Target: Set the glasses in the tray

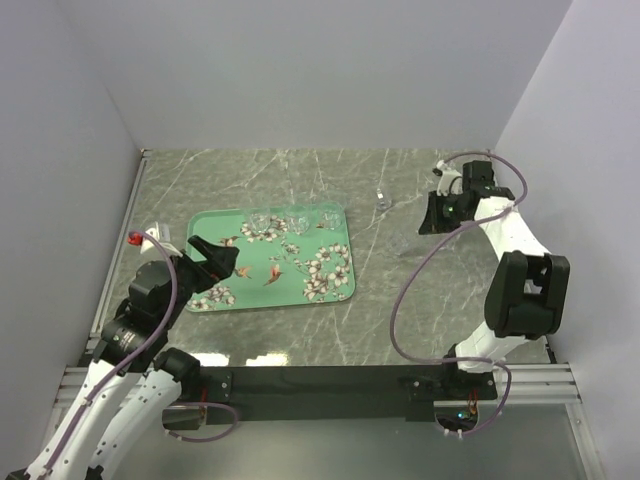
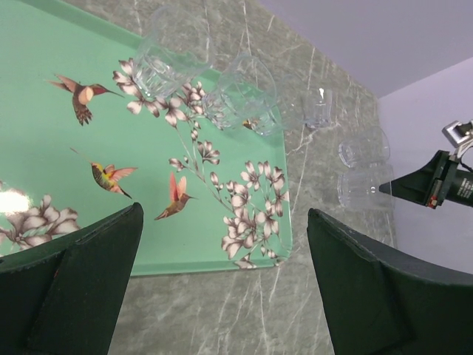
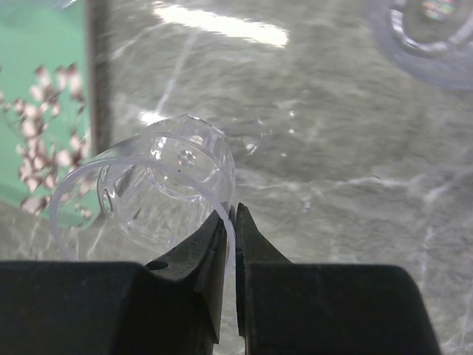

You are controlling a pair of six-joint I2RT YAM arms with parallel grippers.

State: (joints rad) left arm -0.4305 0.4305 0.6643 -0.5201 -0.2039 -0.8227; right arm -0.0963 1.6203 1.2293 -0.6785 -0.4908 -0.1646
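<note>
While my right gripper (image 3: 230, 214) pinches a glass (image 3: 159, 196) by its rim right of the tray (image 1: 255, 290), another glass (image 1: 382, 200) stands upper right. Three glasses (image 1: 296, 220) line the tray's top edge, and my left gripper (image 2: 225, 213) gapes wide, empty.

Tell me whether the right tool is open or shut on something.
Shut on a glass. In the right wrist view the right tool has its jaws nearly touching, with the clear rim wall pinched between them.

No readable text, label, brand, number or sign is found in any view, the tray (image 1: 258, 290) is printed with pictures only, without lettering.
</note>
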